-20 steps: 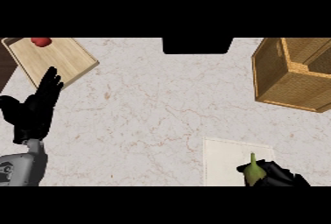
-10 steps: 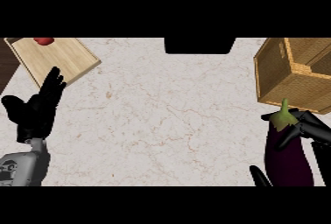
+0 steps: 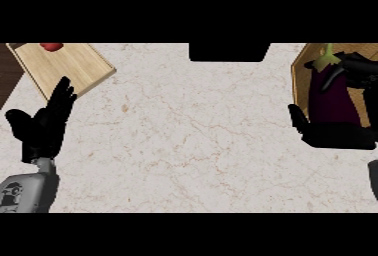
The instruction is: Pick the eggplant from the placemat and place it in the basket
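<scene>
A dark purple eggplant [image 3: 334, 95] with a green stem stands upright at the right edge of the head view, held over the wooden basket [image 3: 300, 75]. My right hand [image 3: 332, 134] is shut on it, with the thumb at the left and fingers curled round its top and base. Only parts of the basket show; the eggplant and hand hide the rest. My left hand [image 3: 43, 125] rests open at the left edge, fingers pointing up. The placemat is out of view.
A wooden cutting board [image 3: 70, 65] lies at the back left with a small red object [image 3: 51, 46] on its far end. A black block [image 3: 229, 52] sits at the counter's back edge. The marble counter [image 3: 192, 135] spreads between the hands.
My right hand has lifted the eggplant from the lower right and carried it up and back, over the basket. The basket is now mostly hidden. The left hand stays put.
</scene>
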You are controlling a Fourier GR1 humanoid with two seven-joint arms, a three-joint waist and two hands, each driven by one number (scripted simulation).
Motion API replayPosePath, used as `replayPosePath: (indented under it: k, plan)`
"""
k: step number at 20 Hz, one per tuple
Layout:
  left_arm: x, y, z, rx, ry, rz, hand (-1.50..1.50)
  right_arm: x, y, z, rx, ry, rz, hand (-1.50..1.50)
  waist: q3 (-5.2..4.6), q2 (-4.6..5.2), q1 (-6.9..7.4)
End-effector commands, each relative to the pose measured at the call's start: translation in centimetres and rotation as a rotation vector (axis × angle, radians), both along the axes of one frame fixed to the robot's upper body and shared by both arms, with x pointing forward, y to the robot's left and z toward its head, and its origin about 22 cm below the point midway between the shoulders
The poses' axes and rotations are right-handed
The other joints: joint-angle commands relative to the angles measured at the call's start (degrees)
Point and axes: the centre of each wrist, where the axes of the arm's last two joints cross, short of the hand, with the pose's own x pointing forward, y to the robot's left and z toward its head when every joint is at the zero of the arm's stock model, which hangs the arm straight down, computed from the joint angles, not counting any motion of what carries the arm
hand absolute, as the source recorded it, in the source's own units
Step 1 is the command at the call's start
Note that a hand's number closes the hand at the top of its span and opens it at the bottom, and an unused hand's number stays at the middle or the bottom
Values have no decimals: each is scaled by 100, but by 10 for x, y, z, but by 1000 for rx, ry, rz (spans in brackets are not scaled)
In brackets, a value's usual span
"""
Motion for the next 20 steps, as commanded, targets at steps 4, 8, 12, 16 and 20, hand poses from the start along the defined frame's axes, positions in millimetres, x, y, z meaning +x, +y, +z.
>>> replayPosePath:
  k: [4, 8, 12, 16, 20]
  plan:
    - [-9, -8, 2, -11, 8, -3, 0, 48, -2, 7, -85, 27, -44, 150, 2, -8, -14]
    - [-12, 8, 7, -28, -4, -9, 0, 74, -24, -21, -166, 74, -94, 150, 3, 1, 8]
    - [-6, -8, 5, -5, 1, 8, 0, 89, -30, -33, -156, 109, -102, 150, 4, -3, -24]
    - [8, -4, 15, -16, -1, -10, 0, 111, -54, -39, -173, 143, -130, 150, 4, 8, -18]
    - [7, 2, 6, 7, -3, 5, 0, 129, -78, -44, -128, 155, -120, 150, 4, 14, 9]
